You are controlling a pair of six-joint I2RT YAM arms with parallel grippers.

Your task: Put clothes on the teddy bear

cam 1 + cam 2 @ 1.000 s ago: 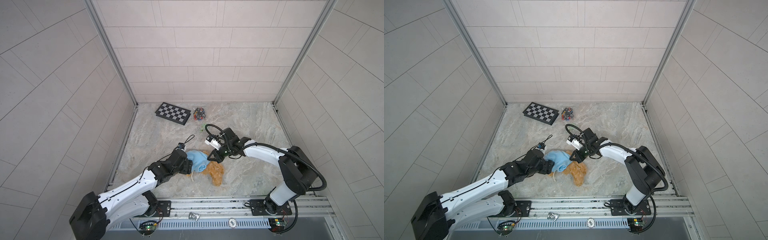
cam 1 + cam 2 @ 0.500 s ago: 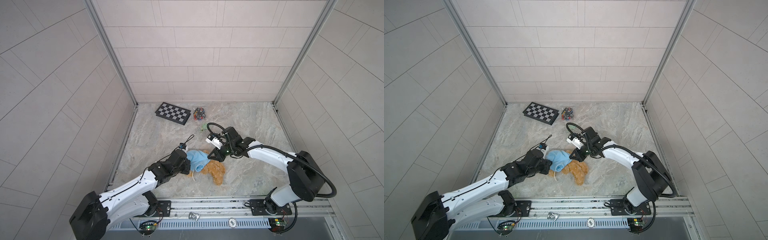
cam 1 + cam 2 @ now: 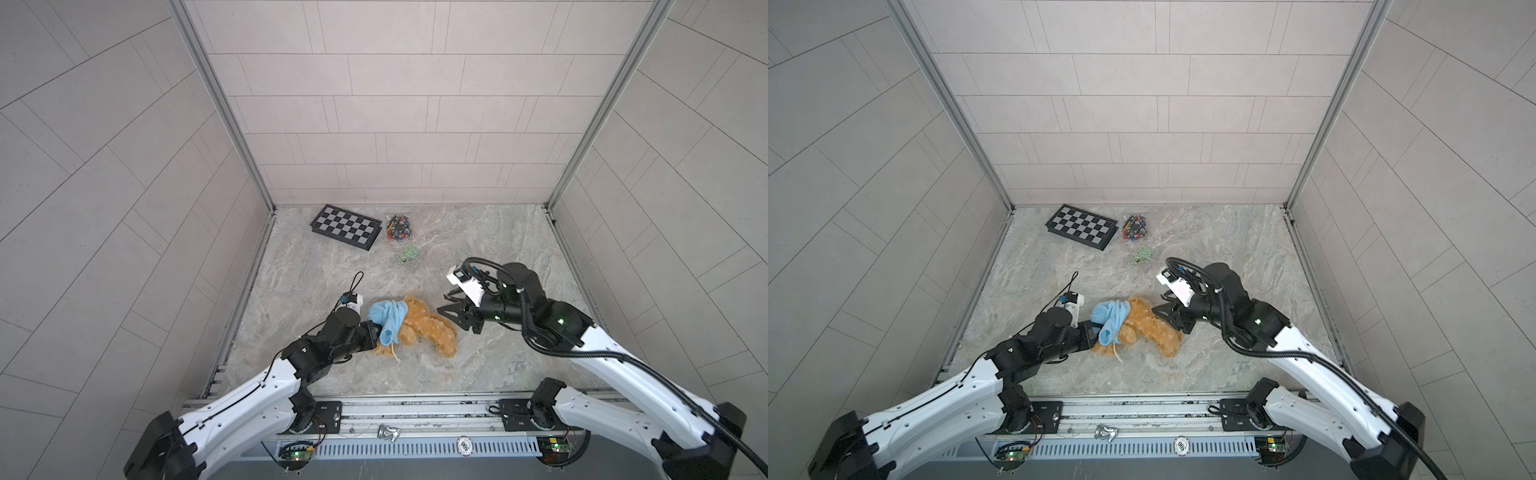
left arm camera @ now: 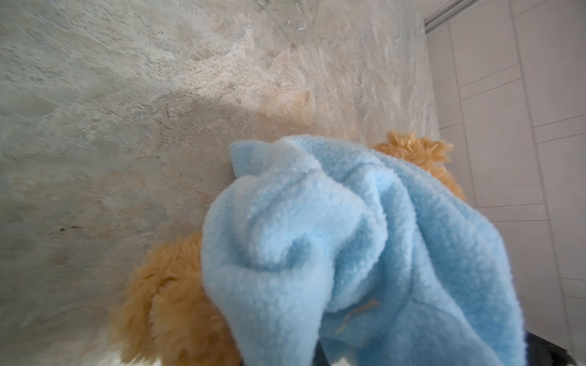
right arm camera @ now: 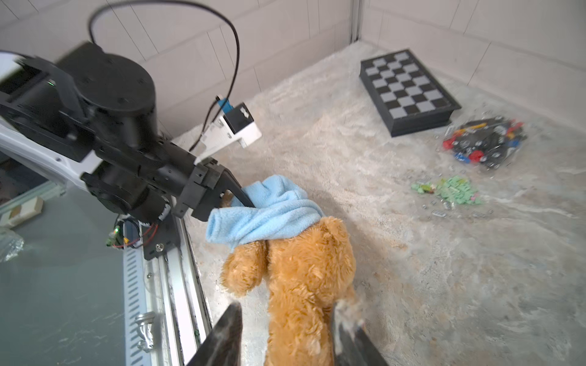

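Jaws of the left gripper are clamped on a small light blue fleece hoodie, which is bunched over the upper body of the golden-brown fluffy teddy bear; jaws of the right gripper stand apart, one on each side of the bear's lower body; the bear lies front centre on the marbled grey tabletop, between both grippers; a black-and-grey chequered board sits well apart at the back.
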